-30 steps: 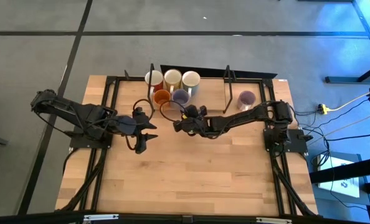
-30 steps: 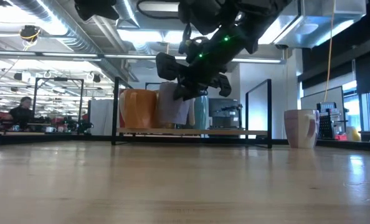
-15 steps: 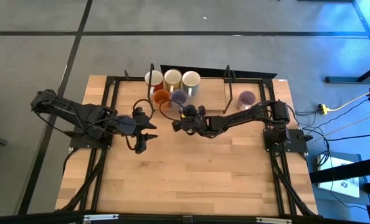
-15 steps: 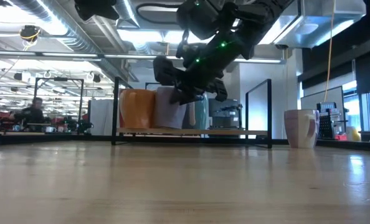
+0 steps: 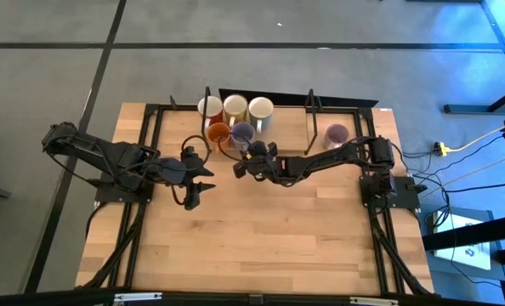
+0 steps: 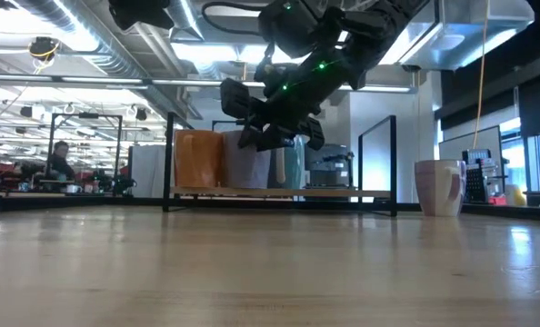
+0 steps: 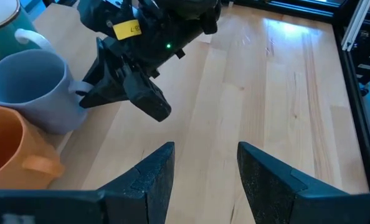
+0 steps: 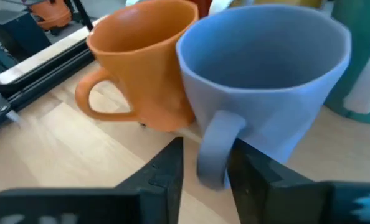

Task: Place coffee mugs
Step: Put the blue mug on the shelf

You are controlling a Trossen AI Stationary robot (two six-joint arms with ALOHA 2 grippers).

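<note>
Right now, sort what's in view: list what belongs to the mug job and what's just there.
Job:
pale purple mug, handle between right gripper fingers
orange mug
red, yellow and teal mugs
second purple mug

Just there:
left gripper, idle, open
black rack frame

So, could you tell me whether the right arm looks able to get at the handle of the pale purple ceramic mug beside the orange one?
Probably yes: the right gripper is open, its fingers either side of the pale purple ceramic mug's handle.

R pincer (image 5: 238,167) open; L pincer (image 5: 203,184) open, idle.
</note>
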